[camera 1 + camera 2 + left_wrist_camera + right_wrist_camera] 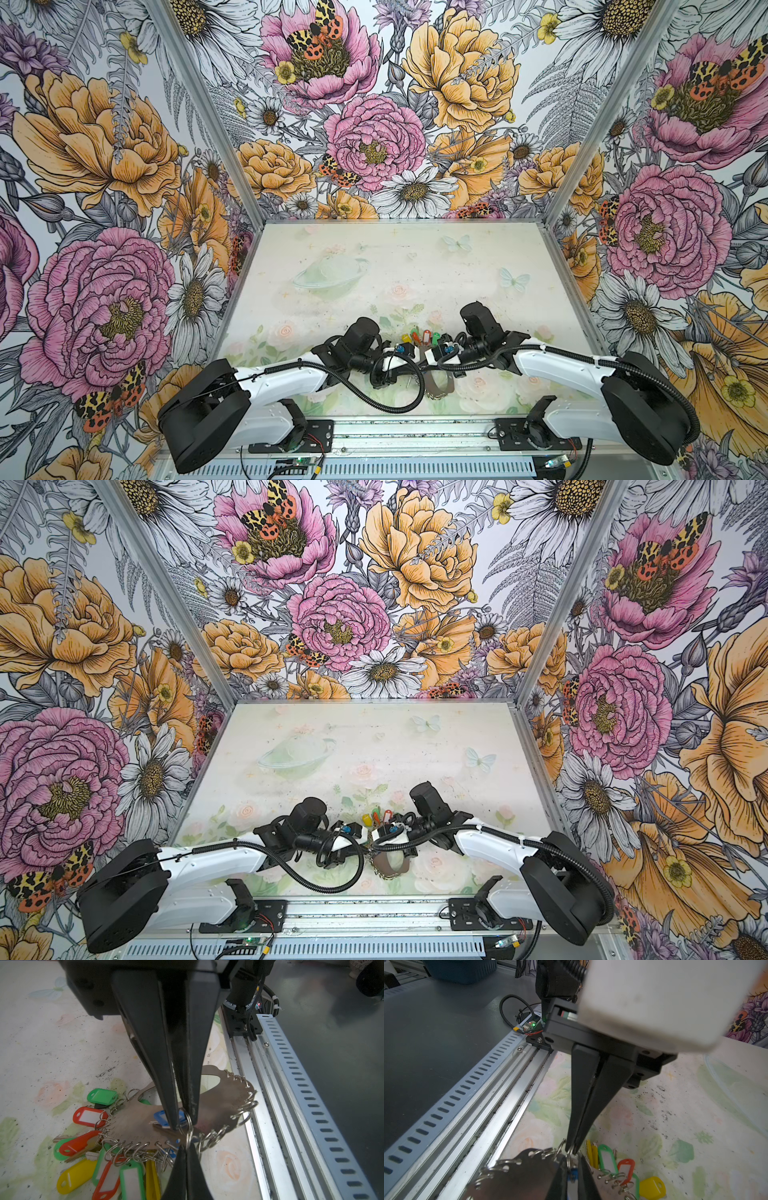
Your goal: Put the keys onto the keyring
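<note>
Left wrist: our left pincer (184,1125) clamps the blue key's ring (189,1132) over the keyring (133,1126); whether the right pincer (187,1145) grips, we cannot tell.

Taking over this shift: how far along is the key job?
Done: coloured tags look hung along the edge of the keyring. In hand: the left gripper is shut on a split ring beside the blue tag, the right gripper at the same ring. Left: linking it on; any loose tags can't be told.

No legible text, seemingly; views blurry.
</note>
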You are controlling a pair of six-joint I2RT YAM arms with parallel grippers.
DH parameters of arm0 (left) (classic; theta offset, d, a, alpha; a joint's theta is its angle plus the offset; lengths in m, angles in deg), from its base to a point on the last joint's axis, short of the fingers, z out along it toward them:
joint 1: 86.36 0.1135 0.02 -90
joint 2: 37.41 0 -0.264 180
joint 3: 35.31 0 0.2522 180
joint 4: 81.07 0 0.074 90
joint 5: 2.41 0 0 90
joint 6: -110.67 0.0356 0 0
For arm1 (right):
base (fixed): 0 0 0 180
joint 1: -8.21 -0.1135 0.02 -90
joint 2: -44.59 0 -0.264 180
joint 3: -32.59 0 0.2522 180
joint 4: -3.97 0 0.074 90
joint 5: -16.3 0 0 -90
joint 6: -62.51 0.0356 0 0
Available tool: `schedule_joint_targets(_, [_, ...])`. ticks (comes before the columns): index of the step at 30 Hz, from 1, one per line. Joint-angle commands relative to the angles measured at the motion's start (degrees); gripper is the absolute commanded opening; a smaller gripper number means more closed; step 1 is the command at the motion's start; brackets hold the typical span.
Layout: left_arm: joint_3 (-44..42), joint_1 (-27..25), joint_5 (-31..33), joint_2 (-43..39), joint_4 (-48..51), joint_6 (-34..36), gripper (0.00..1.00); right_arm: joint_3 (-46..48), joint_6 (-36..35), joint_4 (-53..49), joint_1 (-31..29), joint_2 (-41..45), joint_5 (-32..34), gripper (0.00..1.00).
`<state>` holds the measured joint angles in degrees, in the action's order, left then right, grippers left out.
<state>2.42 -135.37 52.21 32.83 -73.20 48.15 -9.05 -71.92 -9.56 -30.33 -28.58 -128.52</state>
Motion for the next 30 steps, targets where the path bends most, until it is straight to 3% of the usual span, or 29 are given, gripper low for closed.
schedule_joint_targets(1, [0.47,-0.37,-0.92,-1.18,-4.91,0.66,0.0,-0.51,0.83,0.65,0.03,0.14,-0.04,0.13])
schedule_joint_targets(30, [1.1,-0.56,-2.55,-0.19,-4.06,0.77,0.0,-0.69,2.77,3.98,0.66,0.26,3.29,0.12])
